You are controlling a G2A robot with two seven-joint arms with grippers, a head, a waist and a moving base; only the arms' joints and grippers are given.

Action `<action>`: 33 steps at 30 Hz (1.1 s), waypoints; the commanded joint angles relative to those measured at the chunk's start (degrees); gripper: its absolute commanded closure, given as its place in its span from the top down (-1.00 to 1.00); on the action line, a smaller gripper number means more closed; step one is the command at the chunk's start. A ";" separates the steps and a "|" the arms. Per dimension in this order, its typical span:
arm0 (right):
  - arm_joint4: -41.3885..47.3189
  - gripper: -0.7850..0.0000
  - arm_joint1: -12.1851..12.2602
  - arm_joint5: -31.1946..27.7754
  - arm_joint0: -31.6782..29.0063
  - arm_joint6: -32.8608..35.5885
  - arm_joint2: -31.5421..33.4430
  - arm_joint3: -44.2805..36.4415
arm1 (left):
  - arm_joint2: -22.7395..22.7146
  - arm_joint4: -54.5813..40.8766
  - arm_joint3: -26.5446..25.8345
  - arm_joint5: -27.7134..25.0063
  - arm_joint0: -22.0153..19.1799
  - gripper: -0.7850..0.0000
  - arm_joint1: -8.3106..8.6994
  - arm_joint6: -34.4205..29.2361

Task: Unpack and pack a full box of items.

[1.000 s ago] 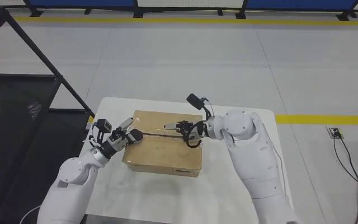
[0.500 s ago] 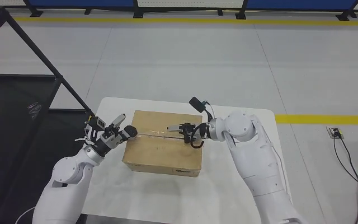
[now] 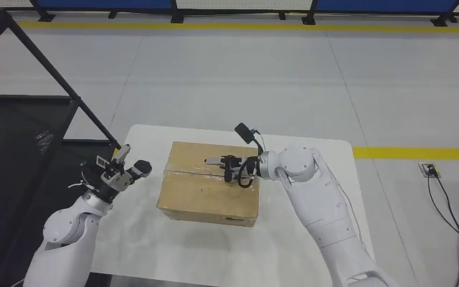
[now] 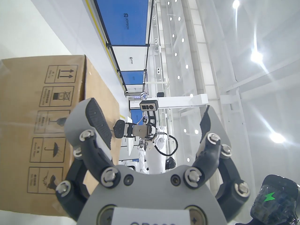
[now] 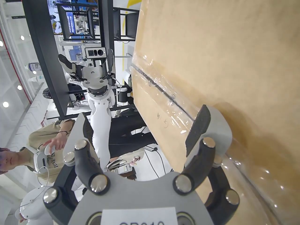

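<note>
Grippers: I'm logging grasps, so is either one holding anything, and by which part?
Nothing is held. The left gripper is open beside the box; the right gripper is open over its taped seam.

Brown cardboard box (image 3: 208,190) is recorded upright on the white table (image 3: 308,237), near its middle. Top flaps are closed flat. Clear, wrinkled tape (image 5: 164,94) is laid along the centre seam (image 3: 188,172). Handling pictograms (image 4: 48,127) are printed down one side wall.
</note>
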 commanded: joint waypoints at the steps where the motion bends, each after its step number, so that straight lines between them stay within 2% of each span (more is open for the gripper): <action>1: 1.71 1.00 -0.32 -0.77 0.77 -0.41 -0.82 1.90 | -0.20 -0.29 0.40 0.04 0.26 1.00 0.04 -0.09; 9: 8.33 1.00 -2.29 -5.21 3.20 -4.02 -5.00 8.56 | -0.61 -0.79 0.76 0.50 0.51 1.00 0.23 -0.68; 15: 9.79 1.00 -4.02 -7.16 4.50 -12.36 -8.22 11.57 | -0.91 -0.81 0.70 0.57 0.87 1.00 0.38 -1.01; 18: 9.12 1.00 -4.54 -7.56 5.17 -14.33 -9.66 12.09 | -1.09 -0.73 0.83 0.67 1.08 1.00 0.47 -1.21; 22: 9.24 1.00 -4.50 -8.33 5.51 -13.00 -10.02 11.62 | -1.11 -0.59 0.81 0.81 1.25 1.00 0.55 -1.33; 27: 7.97 1.00 -4.29 -6.18 5.72 -10.52 -10.86 10.52 | -0.63 -0.50 0.63 1.05 1.03 1.00 0.56 -1.47; 33: 6.75 1.00 -3.07 -5.01 4.44 -8.86 -9.48 7.38 | -0.33 -0.43 0.55 1.17 0.72 1.00 0.59 -1.45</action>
